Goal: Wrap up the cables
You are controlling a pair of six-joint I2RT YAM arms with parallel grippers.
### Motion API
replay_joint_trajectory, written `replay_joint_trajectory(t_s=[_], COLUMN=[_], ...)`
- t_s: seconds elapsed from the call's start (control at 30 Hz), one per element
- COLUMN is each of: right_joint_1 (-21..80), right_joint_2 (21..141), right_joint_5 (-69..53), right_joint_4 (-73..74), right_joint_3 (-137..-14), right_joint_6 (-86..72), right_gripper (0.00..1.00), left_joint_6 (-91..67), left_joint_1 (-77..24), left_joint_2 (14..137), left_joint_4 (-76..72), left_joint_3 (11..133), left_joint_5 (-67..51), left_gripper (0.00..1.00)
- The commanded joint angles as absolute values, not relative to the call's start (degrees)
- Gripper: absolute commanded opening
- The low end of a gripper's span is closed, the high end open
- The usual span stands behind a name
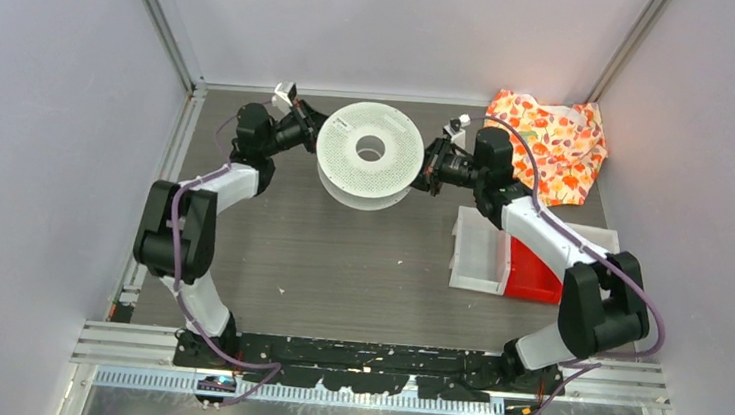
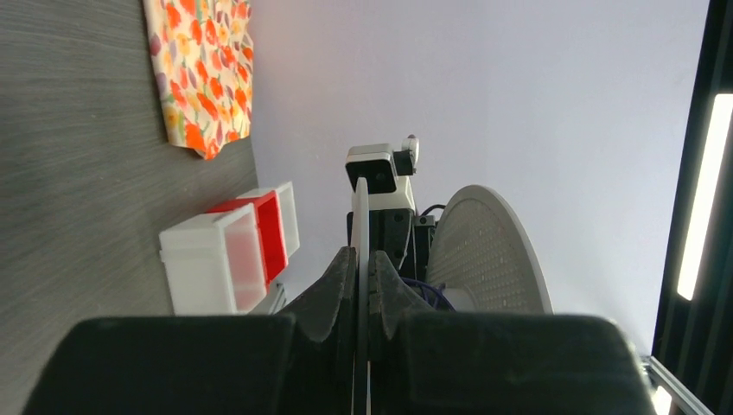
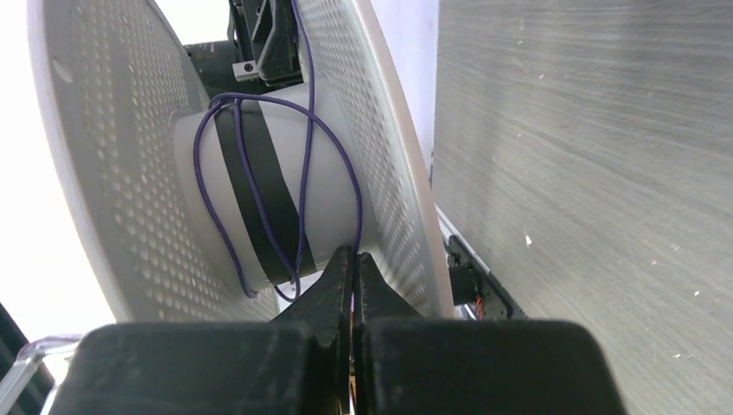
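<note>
A white perforated spool (image 1: pixel 369 152) is held between both grippers at the back middle of the table. My left gripper (image 1: pixel 316 129) is shut on the edge of one thin white flange (image 2: pixel 360 216), which runs between its jaws in the left wrist view. The other flange (image 2: pixel 488 251) stands to the right. The cable (image 3: pixel 304 147) is a thin purple wire looped loosely around the spool's white core (image 3: pixel 328 194), over a black band (image 3: pixel 259 194). My right gripper (image 3: pixel 353 259) is shut on a strand of the cable at the core, between the two flanges. The strand is hidden in the top view (image 1: pixel 427 166).
An orange floral cloth (image 1: pixel 550 143) lies at the back right. White and red bins (image 1: pixel 500 254) stand on the right, under my right arm. Grey walls close in the back and both sides.
</note>
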State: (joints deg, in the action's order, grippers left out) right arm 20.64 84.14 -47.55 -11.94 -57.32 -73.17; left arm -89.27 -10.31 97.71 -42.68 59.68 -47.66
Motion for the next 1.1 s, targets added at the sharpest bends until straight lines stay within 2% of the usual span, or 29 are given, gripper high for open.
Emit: replay_joint_trajectory(t_s=[0.0, 0.2, 0.57, 0.7, 1.07], right_joint_1=[21.63, 22.66, 23.28, 23.29, 23.86], right_joint_2=[89.84, 100.60, 121.62, 124.70, 123.19], right_joint_5=[-44.45, -43.28, -46.03, -45.32, -41.18], right_joint_4=[-19.33, -27.30, -50.30, -50.19, -32.70], right_joint_3=[-56.78, -56.69, -60.57, -61.11, -63.05], right_joint_6=[-71.72, -70.60, -79.99, -78.95, -67.15], right_gripper=[0.01, 0.01, 0.01, 0.01, 0.00], left_joint_6=[-94.04, -98.40, -91.04, -87.32, -75.10], left_joint_1=[-9.75, -8.82, -8.16, -7.59, -7.30], left_joint_2=[105.86, 118.59, 125.22, 126.09, 122.36], left_joint_4=[-59.98, -75.54, -74.41, -69.93, -53.56], left_joint_3=[57.84, 57.93, 57.29, 57.71, 58.19], left_joint_5=[-47.11, -47.21, -47.42, -47.98, -48.01], left_gripper=[0.01, 0.01, 0.01, 0.01, 0.28])
